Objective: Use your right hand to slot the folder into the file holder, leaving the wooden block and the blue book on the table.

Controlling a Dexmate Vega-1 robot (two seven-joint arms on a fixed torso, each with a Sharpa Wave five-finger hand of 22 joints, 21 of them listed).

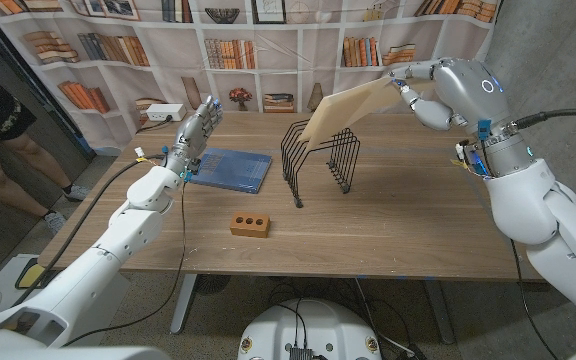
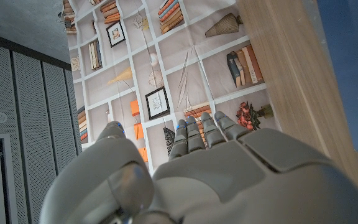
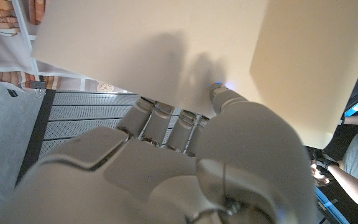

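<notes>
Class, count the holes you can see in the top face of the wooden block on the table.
3: they run in a row along the wooden block, lying in front of the blue book.

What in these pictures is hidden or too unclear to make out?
- Folder: in the head view its lower edge overlaps the file holder; whether it is between the wires cannot be told.
- Right hand: in the right wrist view the fingers disappear behind the folder.
- Blue book: the left hand covers its near corner.
- Wooden block: out of sight in the wrist views.
</notes>
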